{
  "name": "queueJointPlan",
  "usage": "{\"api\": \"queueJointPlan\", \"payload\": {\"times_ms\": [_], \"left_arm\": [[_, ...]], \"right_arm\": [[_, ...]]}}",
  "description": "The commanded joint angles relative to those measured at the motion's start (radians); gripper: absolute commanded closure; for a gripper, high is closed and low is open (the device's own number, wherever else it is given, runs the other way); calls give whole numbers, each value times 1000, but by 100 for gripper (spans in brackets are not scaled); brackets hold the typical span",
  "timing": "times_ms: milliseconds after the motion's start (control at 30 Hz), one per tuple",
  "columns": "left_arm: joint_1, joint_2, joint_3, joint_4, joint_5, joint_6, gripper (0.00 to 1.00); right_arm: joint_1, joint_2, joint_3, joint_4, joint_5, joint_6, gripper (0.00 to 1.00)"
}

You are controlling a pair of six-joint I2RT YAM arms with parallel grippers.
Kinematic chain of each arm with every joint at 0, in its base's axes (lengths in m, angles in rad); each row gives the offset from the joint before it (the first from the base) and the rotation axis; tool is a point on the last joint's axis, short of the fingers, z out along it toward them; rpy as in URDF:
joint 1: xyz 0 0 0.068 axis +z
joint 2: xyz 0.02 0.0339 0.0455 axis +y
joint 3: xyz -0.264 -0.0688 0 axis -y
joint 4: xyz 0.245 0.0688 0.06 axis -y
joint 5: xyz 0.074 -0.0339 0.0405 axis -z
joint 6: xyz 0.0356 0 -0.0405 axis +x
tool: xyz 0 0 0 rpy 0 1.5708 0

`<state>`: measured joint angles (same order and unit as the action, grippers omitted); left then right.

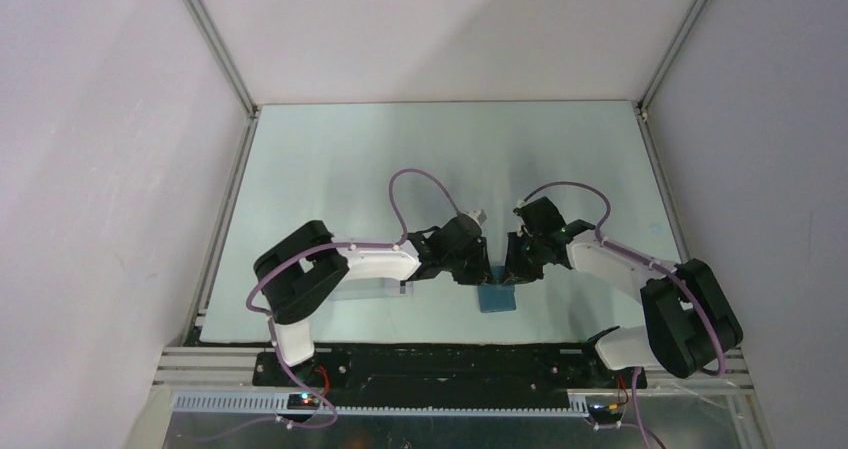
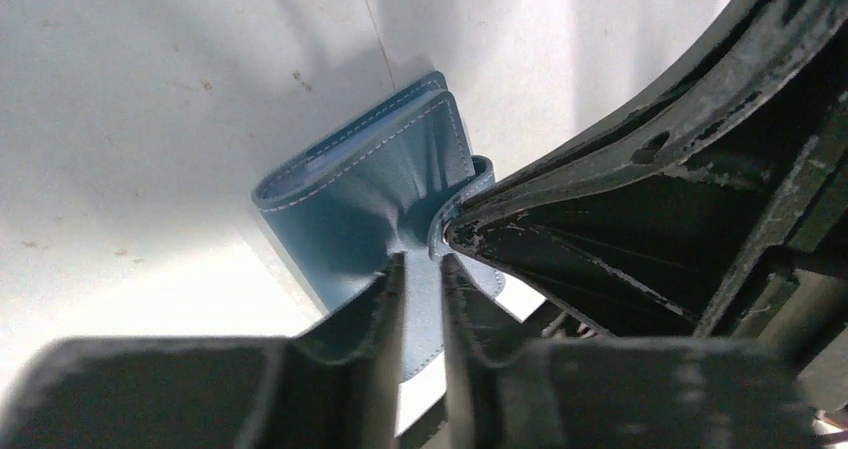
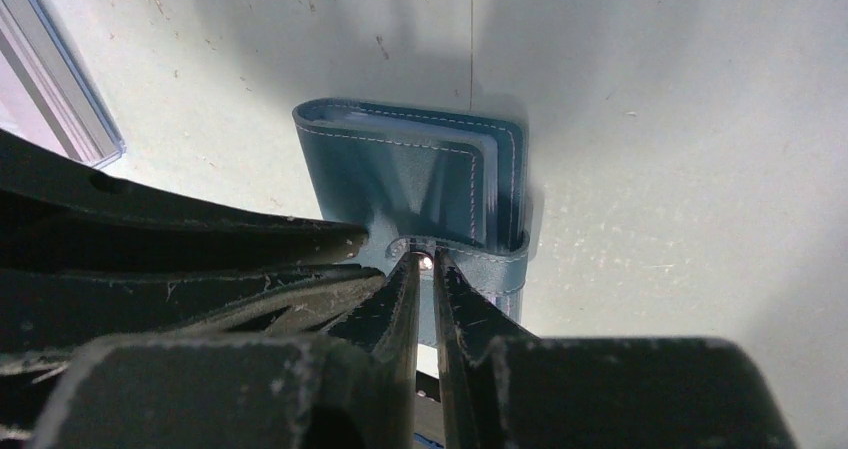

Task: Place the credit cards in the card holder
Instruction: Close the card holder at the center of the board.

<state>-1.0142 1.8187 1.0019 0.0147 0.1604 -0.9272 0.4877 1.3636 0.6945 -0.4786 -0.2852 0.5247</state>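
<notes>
The teal-blue card holder [image 1: 497, 297] lies near the table's front edge, between both grippers. In the right wrist view the card holder [image 3: 400, 164] is folded, and my right gripper [image 3: 425, 261] is shut on its clasp tab, whose metal snap shows at the fingertips. My left gripper [image 2: 420, 261] meets the card holder [image 2: 350, 199] from the other side. Its fingers stand a narrow gap apart with blue leather in that gap, and I cannot tell whether they pinch it. The leather puckers towards both tips. Pale thin edges [image 3: 492, 184] show between the covers. The credit cards as such are out of view.
A clear plastic box [image 3: 55, 79] lies on the table left of the holder, partly under the left arm [image 1: 385, 287]. Both grippers [image 1: 483, 269] [image 1: 508, 271] nearly touch each other. White walls close in the pale table [image 1: 330, 159] on three sides.
</notes>
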Motion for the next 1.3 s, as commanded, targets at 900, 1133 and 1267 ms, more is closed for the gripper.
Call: {"api": "queueJointPlan", "payload": {"times_ms": [900, 1133, 1267], "left_arm": [[9, 59, 16, 93, 59, -29, 100], [9, 7, -8, 99, 33, -25, 100], [10, -14, -23, 99, 16, -27, 100]], "right_arm": [[-2, 36, 30, 18, 7, -17, 86], [-9, -13, 30, 16, -4, -17, 86], [-16, -46, 29, 13, -7, -18, 86]]}}
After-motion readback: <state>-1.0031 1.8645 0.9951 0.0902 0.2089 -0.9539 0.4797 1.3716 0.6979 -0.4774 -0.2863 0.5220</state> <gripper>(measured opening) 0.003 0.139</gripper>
